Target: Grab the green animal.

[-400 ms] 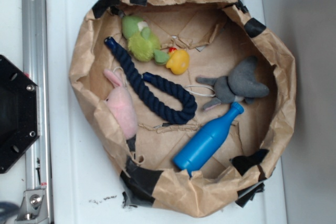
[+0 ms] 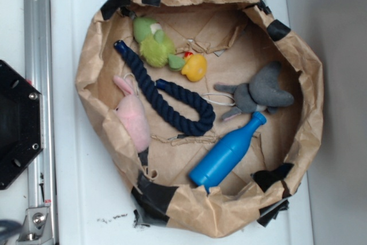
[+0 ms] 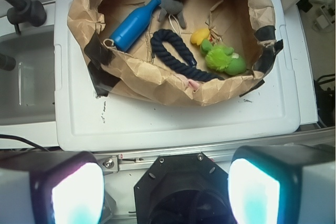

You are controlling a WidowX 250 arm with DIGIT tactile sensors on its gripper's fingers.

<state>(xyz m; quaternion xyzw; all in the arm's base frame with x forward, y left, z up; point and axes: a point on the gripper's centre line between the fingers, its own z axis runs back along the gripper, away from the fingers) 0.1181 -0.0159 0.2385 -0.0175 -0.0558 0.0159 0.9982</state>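
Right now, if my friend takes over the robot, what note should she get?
Gripper: open, holding nothing, up above the white table's near edge, outside the paper bag.
Green animal: lying in the bag, far-left side in the exterior view, its tip touching the yellow duck, beside the blue rope.
Done: nothing grabbed.
Left: reach in, close on the green animal, lift it.

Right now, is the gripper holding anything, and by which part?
Nothing. The gripper is open and empty, well short of the green animal lying in the paper bag.
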